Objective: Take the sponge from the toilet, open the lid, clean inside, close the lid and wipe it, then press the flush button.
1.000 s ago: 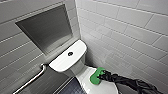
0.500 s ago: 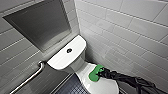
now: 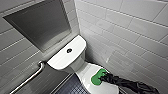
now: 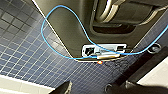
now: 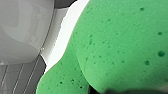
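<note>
The white toilet (image 3: 62, 58) stands in the corner with its lid (image 3: 85, 71) down. The green sponge (image 3: 97, 78) lies flat on the lid. My right gripper (image 3: 103, 78) reaches in from the right and is shut on the sponge, pressing it to the lid. In the right wrist view the sponge (image 5: 120, 45) looms very close, with a strip of white lid (image 5: 62, 37) beside it. A round flush button (image 3: 69, 50) sits in the middle of the tank top. My left gripper (image 4: 96, 88) hangs open over the dark blue tiled floor (image 4: 30, 55), holding nothing.
A white tiled wall (image 3: 130, 37) runs close along the toilet's right side. A steel panel (image 3: 42, 25) is set in the wall behind the tank. A metal grab rail (image 3: 30, 78) slants down at the left. A blue cable (image 4: 50, 22) loops over the robot's body.
The sponge and my right gripper have shifted a little on the lid. The toilet and the left arm look the same.
</note>
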You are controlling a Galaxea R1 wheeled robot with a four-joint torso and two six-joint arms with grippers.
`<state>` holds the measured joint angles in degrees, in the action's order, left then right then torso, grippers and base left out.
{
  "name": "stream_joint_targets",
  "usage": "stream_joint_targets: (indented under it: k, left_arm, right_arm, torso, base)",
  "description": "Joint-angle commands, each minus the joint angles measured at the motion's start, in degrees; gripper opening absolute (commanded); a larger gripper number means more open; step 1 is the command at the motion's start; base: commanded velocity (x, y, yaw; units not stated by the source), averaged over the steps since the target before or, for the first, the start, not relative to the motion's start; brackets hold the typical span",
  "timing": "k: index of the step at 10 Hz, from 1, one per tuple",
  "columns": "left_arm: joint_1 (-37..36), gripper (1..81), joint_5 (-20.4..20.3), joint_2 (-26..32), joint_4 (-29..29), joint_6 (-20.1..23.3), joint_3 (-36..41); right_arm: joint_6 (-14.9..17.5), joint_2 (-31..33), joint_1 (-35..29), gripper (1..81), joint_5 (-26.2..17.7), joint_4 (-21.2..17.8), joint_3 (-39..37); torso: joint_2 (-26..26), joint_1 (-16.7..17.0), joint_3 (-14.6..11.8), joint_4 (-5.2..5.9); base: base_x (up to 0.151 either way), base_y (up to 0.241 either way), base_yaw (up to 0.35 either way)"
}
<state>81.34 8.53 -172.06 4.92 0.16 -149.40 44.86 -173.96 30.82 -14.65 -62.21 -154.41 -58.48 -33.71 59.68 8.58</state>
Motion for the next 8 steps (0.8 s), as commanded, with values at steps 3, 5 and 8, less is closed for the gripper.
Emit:
stream_joint_targets:
  k: [3, 5, 8]
  left_arm:
    - [2.3, 81.1, 5.62, 0.05, -0.44, 0.19, 0.07]
    - [2.3, 81.1, 5.62, -0.13, -0.35, 0.28, 0.07]
    - [2.3, 81.1, 5.62, -0.4, -0.18, 0.36, 0.07]
  right_arm:
    - [-0.3, 11.73, -2.2, 1.0, -2.85, -5.11, 11.73]
    - [-0.13, 23.3, -0.54, 1.0, 8.67, -5.12, 32.02]
    - [-0.12, 31.19, 5.34, 1.0, 17.64, -4.59, 44.99]
  torso:
    - [0.0, 0.0, 0.0, 0.0]
    - [0.0, 0.0, 0.0, 0.0]
    - [0.0, 0.0, 0.0, 0.0]
  base:
    - [0.0, 0.0, 0.0]
    - [0.0, 0.0, 0.0]
    - [0.0, 0.0, 0.0]
